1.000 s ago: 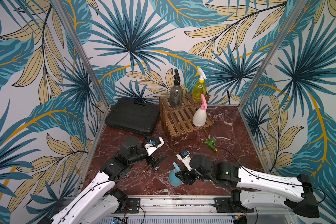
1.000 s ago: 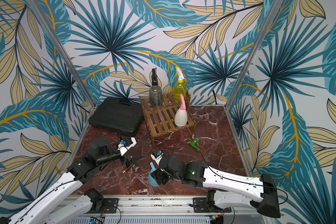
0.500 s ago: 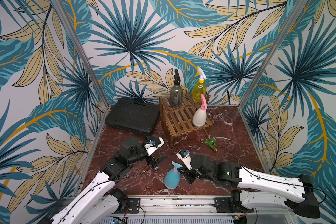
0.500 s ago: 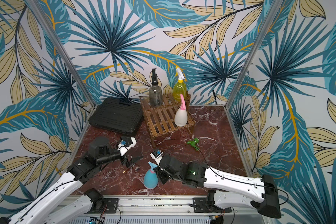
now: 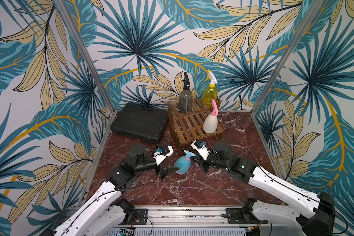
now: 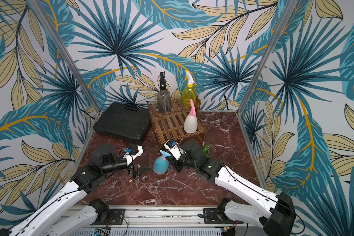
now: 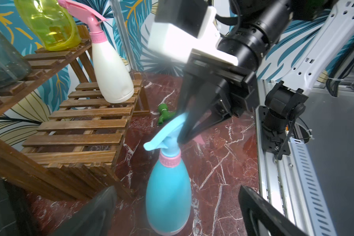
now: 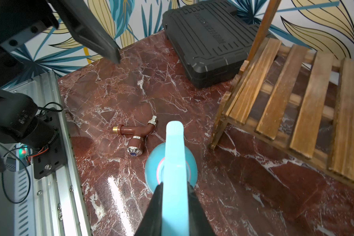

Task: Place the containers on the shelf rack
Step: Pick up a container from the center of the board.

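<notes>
Palm-leaf wallpaper in teal and tan wraps three sides of my cell, and the worktop [image 5: 192,190] is a dark red marble slab with white veins.

I see the light blue spray bottle [image 5: 182,166] held tilted in the air over the middle of the worktop, just in front of the shelf rack [image 5: 192,124]. Its body is a smooth opaque teardrop, with a pink ribbed collar and a blue trigger head; a bit of pink shows behind the head in the left wrist view. My right gripper [image 7: 189,130] is clenched on the rear of that head, its black fingers [image 8: 153,210] pressing either side of the blue plastic. My left gripper [image 5: 169,170] stands wide, released and holding nothing, beside the bottle on the side toward the worktop's left edge, one finger tip at the body; I cannot tell whether it touches.

On the wooden slatted rack at the back of the worktop, the smoky grey bottle [image 5: 185,99] with its black head and the translucent yellow bottle [image 5: 209,96] with a white-yellow head stand on the upper step. The white bottle [image 5: 210,123] with the pink head stands on the lower step, at its right end.

A flat black ribbed case [image 5: 140,122] lies at the back left corner beside the rack. A small green nozzle [image 6: 205,148] lies behind my right wrist, and a brown brass-tipped fitting [image 8: 134,134] lies under my left gripper.
</notes>
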`<move>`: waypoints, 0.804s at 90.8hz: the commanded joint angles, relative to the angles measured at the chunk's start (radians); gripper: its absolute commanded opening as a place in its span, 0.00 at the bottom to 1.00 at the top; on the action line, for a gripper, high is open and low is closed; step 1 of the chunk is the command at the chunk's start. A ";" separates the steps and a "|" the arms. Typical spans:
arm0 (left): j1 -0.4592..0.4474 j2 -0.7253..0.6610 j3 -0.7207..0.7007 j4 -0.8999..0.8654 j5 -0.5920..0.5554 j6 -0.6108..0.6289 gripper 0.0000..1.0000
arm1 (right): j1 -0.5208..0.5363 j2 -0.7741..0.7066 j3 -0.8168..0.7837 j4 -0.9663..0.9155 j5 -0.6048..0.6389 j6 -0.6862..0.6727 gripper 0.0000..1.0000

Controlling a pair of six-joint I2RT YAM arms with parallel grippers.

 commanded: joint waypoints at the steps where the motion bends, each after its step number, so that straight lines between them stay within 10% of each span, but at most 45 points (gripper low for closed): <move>1: 0.000 0.035 0.036 -0.034 0.059 0.010 1.00 | -0.047 0.003 0.068 0.031 -0.220 -0.155 0.00; 73: 0.020 0.094 0.023 -0.029 0.175 0.027 1.00 | -0.175 0.094 0.377 -0.332 -0.515 -0.524 0.00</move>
